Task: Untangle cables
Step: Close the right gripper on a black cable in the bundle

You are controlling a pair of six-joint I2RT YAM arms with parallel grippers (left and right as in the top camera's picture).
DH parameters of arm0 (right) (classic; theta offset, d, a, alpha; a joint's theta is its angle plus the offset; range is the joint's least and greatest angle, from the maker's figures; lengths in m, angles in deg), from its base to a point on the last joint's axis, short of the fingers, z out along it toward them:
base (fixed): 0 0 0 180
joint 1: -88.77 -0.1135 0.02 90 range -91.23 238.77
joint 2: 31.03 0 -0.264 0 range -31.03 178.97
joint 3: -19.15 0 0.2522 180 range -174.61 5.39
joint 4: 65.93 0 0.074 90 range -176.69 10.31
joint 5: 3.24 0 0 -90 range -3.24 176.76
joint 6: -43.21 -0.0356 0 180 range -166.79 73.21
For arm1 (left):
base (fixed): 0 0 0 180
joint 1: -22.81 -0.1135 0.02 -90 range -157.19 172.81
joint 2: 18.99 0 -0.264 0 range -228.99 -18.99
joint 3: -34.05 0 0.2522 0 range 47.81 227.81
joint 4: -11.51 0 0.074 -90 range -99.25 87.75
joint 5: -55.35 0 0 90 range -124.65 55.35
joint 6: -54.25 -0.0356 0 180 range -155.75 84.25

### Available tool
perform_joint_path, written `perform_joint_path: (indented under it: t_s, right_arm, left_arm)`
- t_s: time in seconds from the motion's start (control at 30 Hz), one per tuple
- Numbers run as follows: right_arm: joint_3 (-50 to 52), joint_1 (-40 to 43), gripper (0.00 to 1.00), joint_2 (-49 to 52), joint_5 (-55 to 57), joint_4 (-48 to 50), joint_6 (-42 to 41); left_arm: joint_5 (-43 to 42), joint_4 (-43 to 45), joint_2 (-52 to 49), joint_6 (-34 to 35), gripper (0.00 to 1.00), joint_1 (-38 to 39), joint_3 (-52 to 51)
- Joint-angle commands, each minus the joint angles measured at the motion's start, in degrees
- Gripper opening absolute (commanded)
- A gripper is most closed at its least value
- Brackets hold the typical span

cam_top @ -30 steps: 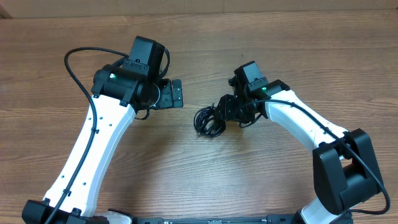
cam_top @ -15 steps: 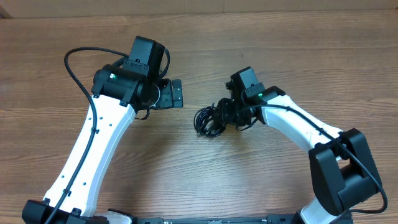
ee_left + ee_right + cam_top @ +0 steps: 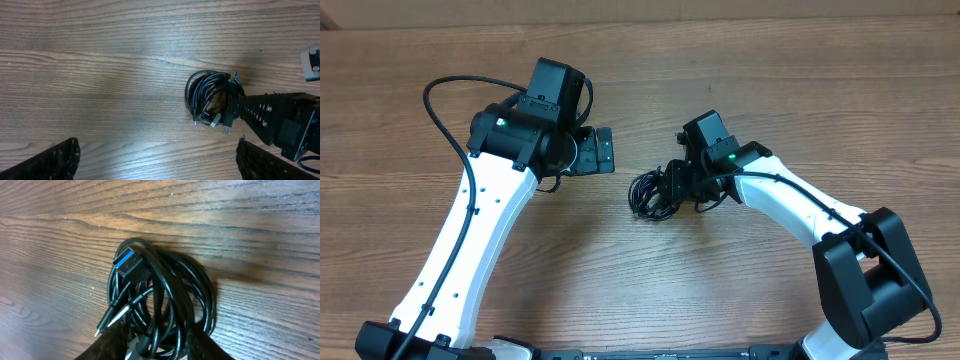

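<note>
Wood-grain table (image 3: 790, 90) carries the work; nothing else lies on it but the arms.

Progress: the task is judged barely begun. The cables (image 3: 652, 194) form one tight coiled bundle, strands overlapping, and no cord lies separated. A blue-tipped plug (image 3: 125, 261) sticks out at the top of the coil in the right wrist view. All of the separating is left to do.

Position: seen from overhead, the bundle lies near table centre, at 9 o'clock from the right gripper (image 3: 675, 186) and touching it. The right wrist view shows its fingers (image 3: 114, 342) straddling the near edge of the coil, with strands between them; whether they have clamped down cannot be told.

The left gripper (image 3: 602, 151) stands at 10 o'clock from the bundle, apart from it, jaws spread wide and holding nothing.
</note>
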Motion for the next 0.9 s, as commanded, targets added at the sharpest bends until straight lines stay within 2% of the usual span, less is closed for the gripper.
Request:
perform_joint_path:
  t_s: [0.0,0.23,0.33,0.5,0.63,0.73,0.87]
  right_arm:
    - [1.46,-0.24,0.36,0.22,0.81,0.17,-0.35]
    - [3.96,-0.24,0.32,0.22,0.57,2.73,-0.35]
    - [3.96,-0.24,0.26,0.22,0.59,3.19,-0.35]
    - [3.93,-0.22,0.04,0.2,0.5,3.17,-0.37]
    - [2.4,-0.11,0.04,0.0,-1.2,2.4,-0.33]
    - [-1.81,0.44,0.04,-2.27,-3.04,-2.05,-0.33]
    - [-5.84,0.55,0.04,-9.05,-7.19,-5.35,-0.07]
  left_arm:
    - [0.72,-0.02,-0.46,1.22,1.0,-0.26,0.46]
    - [0.72,-0.11,-0.46,1.22,1.0,-0.26,0.46]
    - [0.72,-0.13,-0.46,1.22,1.0,-0.26,0.46]
    - [0.72,-0.13,-0.46,1.2,1.0,-0.26,0.46]
    - [0.7,-0.13,-0.46,1.22,1.0,-0.26,0.46]
    - [0.09,-0.15,-0.46,1.22,1.0,-0.26,0.42]
    - [-1.73,-0.22,-0.46,2.97,1.0,-0.28,0.37]
